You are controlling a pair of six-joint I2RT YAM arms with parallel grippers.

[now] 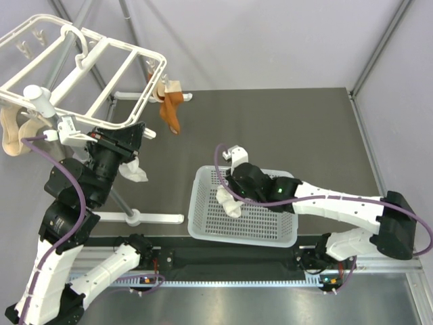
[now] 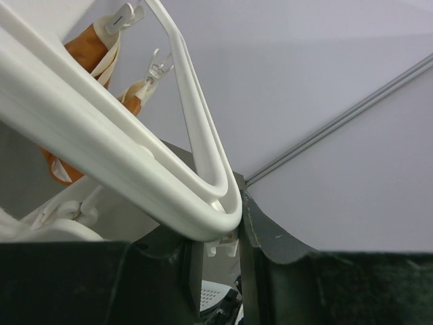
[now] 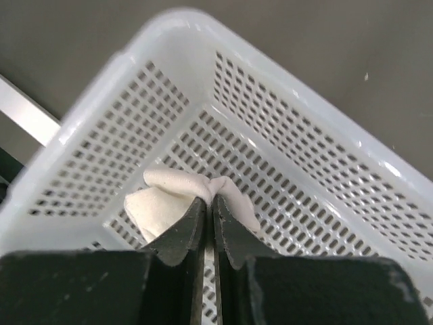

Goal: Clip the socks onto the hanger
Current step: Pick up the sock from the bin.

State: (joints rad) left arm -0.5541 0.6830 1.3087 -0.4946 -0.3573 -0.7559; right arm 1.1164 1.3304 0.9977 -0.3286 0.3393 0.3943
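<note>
Right gripper (image 3: 210, 203) fully closed, pinching a white sock (image 3: 166, 200) down in the basket (image 3: 183, 17), 5 o'clock on the table. Left gripper (image 2: 220, 220) nearly closed at a hanger (image 2: 101, 135) corner, 10 o'clock, with a clip (image 2: 222, 245) in the gap; grip unclear. A second sock (image 1: 137, 171), also white, dangles at its 6 o'clock; can't tell whether it is clipped. Judged: first sock not yet lifted out, clipping still to do. No legible writing.

Left wrist view. The white hanger's (image 2: 101, 142) bars run diagonally down to a rounded corner just above the left gripper (image 2: 218, 233), whose dark jaws flank a small white clip (image 2: 223, 245). Orange-brown socks (image 2: 84, 47) hang behind the bars. A metal rail (image 2: 338, 122) crosses the grey wall.
</note>
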